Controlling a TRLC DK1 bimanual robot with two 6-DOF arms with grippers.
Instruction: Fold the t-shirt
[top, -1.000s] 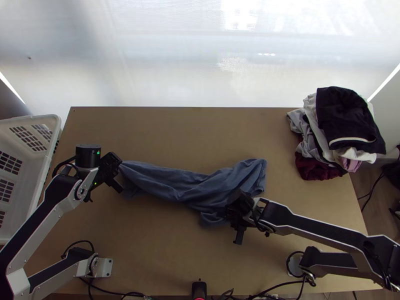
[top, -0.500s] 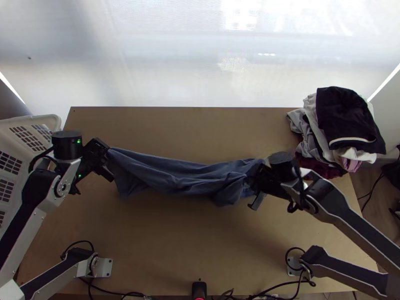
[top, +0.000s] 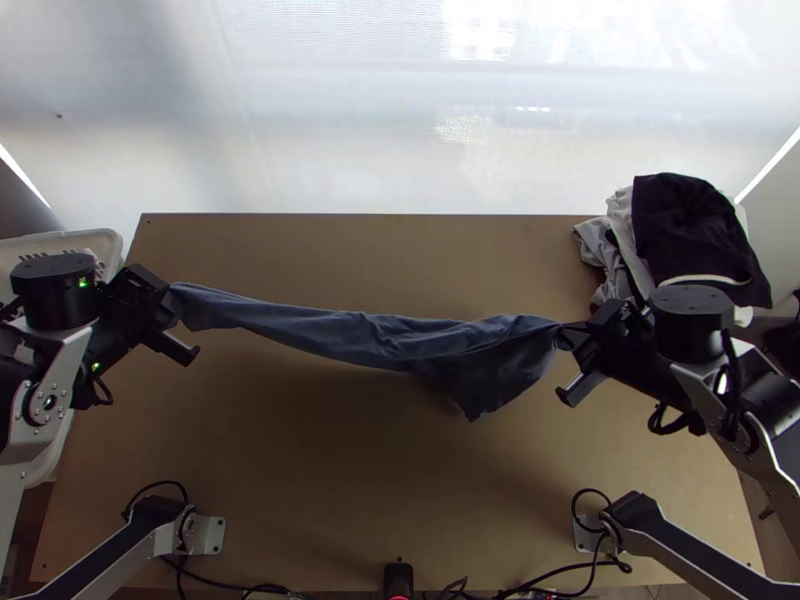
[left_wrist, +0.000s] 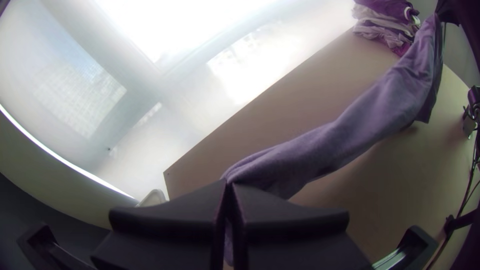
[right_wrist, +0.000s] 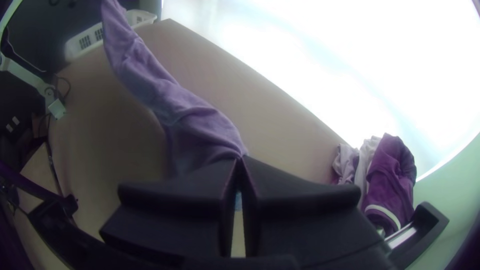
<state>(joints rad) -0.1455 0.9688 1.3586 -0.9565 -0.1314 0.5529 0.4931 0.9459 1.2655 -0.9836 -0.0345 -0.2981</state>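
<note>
Blue t-shirt (top: 385, 338), between left gripper (top: 166, 310), right gripper (top: 578, 342)

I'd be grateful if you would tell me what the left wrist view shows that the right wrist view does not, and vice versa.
Left wrist view: a close-up of the left hand shut on one gathered end of the t-shirt, and the right arm's base mount.

Right wrist view: a close-up of the right hand shut on the other end, and the left arm's base mount.

Both: the t-shirt stretched out, the clothes pile, the table and part of the white basket.
</note>
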